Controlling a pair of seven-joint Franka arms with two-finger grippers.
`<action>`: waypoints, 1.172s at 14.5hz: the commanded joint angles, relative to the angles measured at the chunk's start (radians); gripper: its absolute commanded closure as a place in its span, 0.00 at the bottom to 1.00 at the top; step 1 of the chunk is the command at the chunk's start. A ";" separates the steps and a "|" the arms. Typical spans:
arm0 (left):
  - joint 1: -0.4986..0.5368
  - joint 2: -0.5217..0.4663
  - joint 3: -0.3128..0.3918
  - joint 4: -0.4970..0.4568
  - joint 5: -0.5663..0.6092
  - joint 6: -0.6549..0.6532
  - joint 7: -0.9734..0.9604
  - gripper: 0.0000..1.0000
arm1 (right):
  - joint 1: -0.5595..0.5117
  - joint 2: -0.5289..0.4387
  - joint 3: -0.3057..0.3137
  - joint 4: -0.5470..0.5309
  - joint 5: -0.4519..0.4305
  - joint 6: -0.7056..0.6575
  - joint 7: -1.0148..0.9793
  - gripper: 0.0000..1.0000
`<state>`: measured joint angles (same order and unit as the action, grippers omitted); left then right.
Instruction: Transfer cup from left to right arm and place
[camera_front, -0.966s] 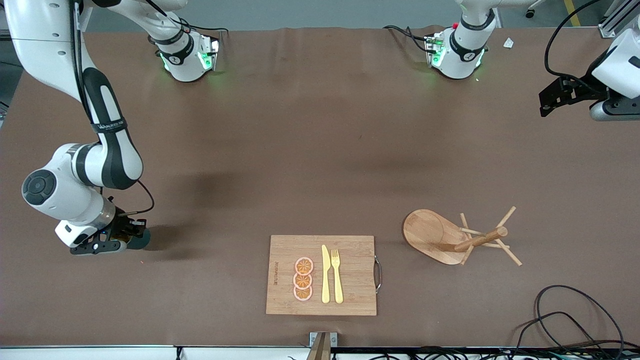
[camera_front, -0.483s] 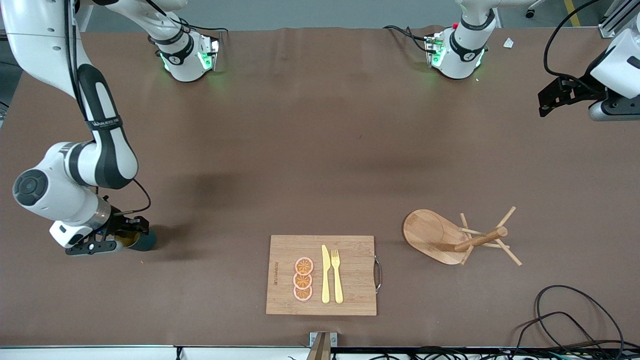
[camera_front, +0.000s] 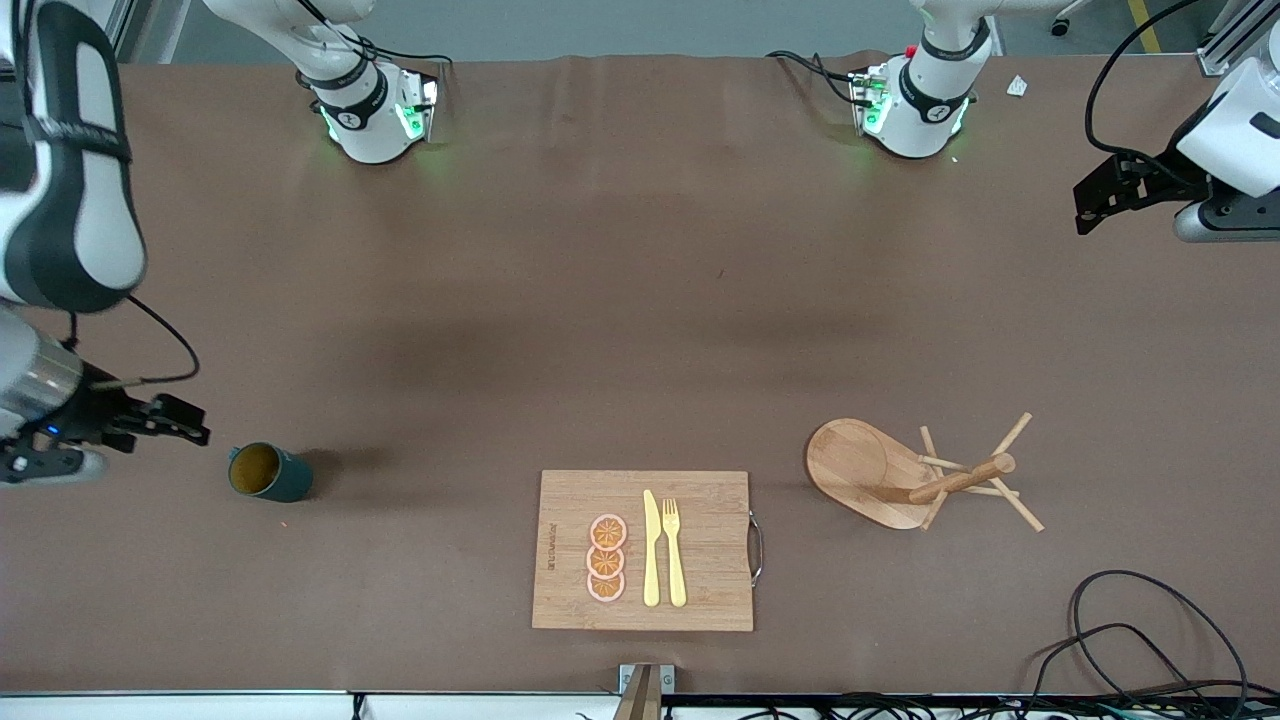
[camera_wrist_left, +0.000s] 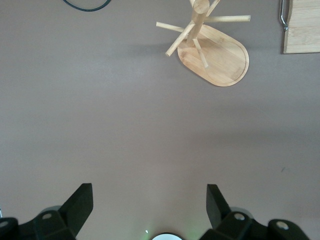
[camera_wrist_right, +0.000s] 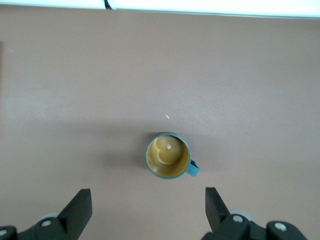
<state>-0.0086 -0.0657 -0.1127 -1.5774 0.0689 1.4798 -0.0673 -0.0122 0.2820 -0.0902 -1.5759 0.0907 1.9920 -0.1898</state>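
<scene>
Cup (camera_front: 270, 473) (camera_wrist_right: 169, 155): small cylindrical mug, dark teal-green outside, tan-yellow inside. One side handle, seen as a short teal loop in the right wrist view; in the front view the handle shows small at the cup's left side, near the rim. Pose: upright on its base, mouth open upward, nothing in it. State: free-standing on the brown table, with nothing touching it. Place: toward the right arm's end of the table, in the half nearer the front camera, closer to that near edge than to the edge where the bases stand, yet well in from the near corner.
</scene>
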 joint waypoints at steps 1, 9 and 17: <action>0.001 -0.005 -0.002 -0.001 -0.014 0.008 -0.002 0.00 | -0.009 -0.111 0.017 -0.006 -0.020 -0.105 0.128 0.00; -0.001 0.001 -0.002 -0.001 -0.012 -0.007 0.012 0.00 | -0.008 -0.348 0.026 -0.053 -0.072 -0.245 0.260 0.00; -0.005 0.020 -0.005 0.004 -0.005 -0.007 0.009 0.00 | -0.023 -0.431 0.023 -0.185 -0.077 -0.188 0.253 0.00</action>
<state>-0.0122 -0.0545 -0.1156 -1.5796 0.0689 1.4782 -0.0661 -0.0177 -0.1112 -0.0831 -1.7184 0.0269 1.7963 0.0551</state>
